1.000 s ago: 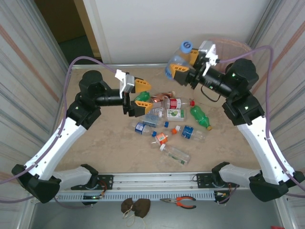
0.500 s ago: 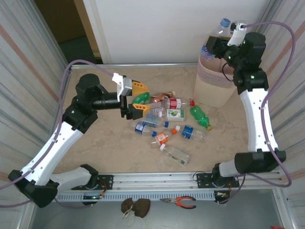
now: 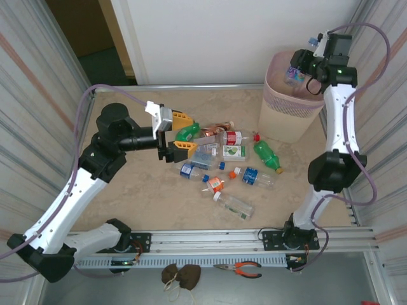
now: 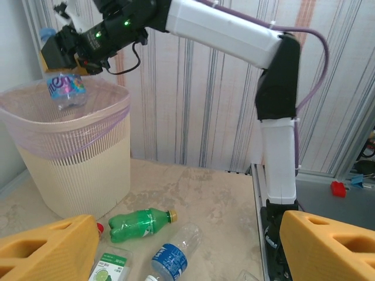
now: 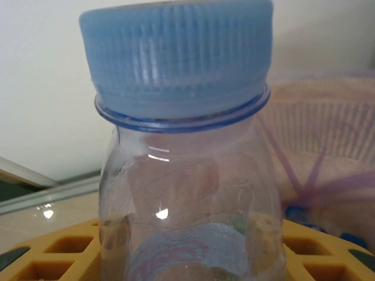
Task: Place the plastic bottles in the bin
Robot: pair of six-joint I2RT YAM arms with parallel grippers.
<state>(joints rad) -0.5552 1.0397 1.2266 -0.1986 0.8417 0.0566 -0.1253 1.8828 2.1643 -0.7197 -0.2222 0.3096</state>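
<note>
Two yellow fingers of the right gripper (image 3: 300, 68) clamp a clear blue-capped bottle (image 4: 64, 88) above the mouth of the bin (image 3: 283, 124), long axis near vertical, cap up. Meanwhile the left gripper (image 3: 184, 132) hangs wide open, empty, over the loose bottles (image 3: 232, 152) lying sideways on the table (image 3: 140, 184), a green bottle (image 3: 267, 155) nearest the bin.

Beige ribbed bin (image 3: 287, 124) with pink liner (image 3: 275, 79), clear blue-capped bottle (image 5: 181, 175), green bottle (image 3: 268, 156), marbled beige table (image 3: 140, 190)
</note>
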